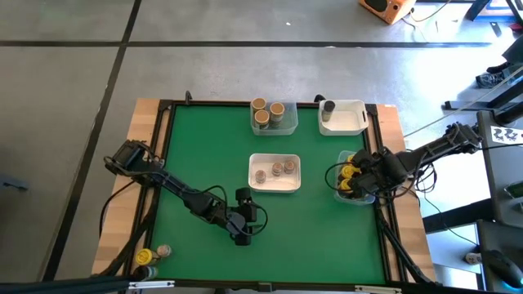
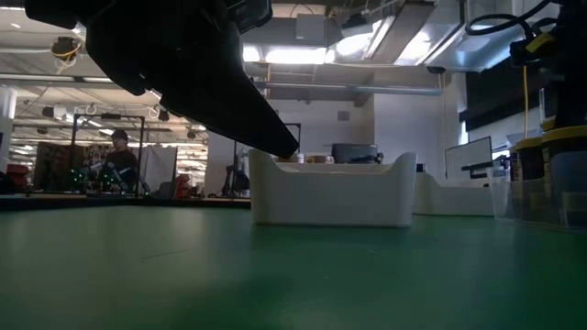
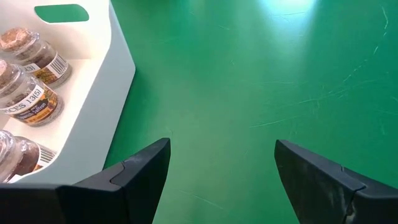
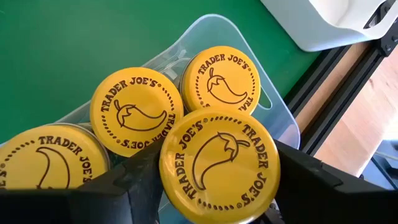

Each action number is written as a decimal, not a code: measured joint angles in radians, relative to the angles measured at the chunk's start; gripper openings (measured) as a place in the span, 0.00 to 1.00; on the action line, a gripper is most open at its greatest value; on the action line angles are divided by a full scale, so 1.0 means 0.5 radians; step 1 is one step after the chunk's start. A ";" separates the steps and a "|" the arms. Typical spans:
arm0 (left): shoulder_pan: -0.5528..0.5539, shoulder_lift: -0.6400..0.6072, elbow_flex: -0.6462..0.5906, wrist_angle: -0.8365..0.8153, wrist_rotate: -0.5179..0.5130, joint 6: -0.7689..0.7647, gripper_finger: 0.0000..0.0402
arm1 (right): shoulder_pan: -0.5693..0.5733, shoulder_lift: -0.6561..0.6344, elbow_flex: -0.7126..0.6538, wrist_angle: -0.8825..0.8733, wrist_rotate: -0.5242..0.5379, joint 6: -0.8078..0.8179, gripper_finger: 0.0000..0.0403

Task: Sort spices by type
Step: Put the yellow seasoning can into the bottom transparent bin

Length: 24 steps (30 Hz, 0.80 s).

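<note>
The right gripper (image 4: 217, 186) is closed on a yellow-lidded jar (image 4: 219, 165) marked "TRADER JOE'S", judged rigid, light, slick-lidded, best gripped by the sides, over the clear tray (image 4: 273, 118) beside three alike; the left gripper (image 3: 221, 180) is open, empty, by "SPICES" jars (image 3: 28, 102).

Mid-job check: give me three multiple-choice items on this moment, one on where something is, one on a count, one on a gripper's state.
1. Where is the right gripper?
A. over the clear plastic tray at the mat's right edge
B. over the middle white tray
C. off the table

2. How many cork-topped glass jars lie in the middle white tray?
A. one
B. three
C. five

3. The left gripper is
A. shut on a jar
B. open, empty, over bare green mat
C. inside a tray

Answers: 1 A, its wrist view looks onto yellow-lidded jars in that tray; 2 B, three show from above; 3 B, only mat lies between its fingers.
</note>
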 joint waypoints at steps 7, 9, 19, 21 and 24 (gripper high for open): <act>0.000 0.000 0.000 0.000 0.000 0.000 0.71 | 0.000 0.000 0.000 0.000 -0.040 -0.001 0.62; 0.000 0.000 0.000 0.000 0.000 0.000 0.71 | 0.000 0.000 0.000 0.000 -0.042 -0.002 0.62; 0.000 0.000 0.000 0.000 0.001 0.000 0.71 | 0.000 0.000 0.000 0.002 -0.051 -0.002 0.62; 0.000 0.000 0.000 0.000 0.000 0.000 0.71 | 0.000 0.000 0.002 0.002 -0.056 0.006 0.64; 0.000 0.000 0.000 0.000 0.000 0.000 0.71 | 0.000 0.000 0.011 0.015 -0.064 0.012 0.70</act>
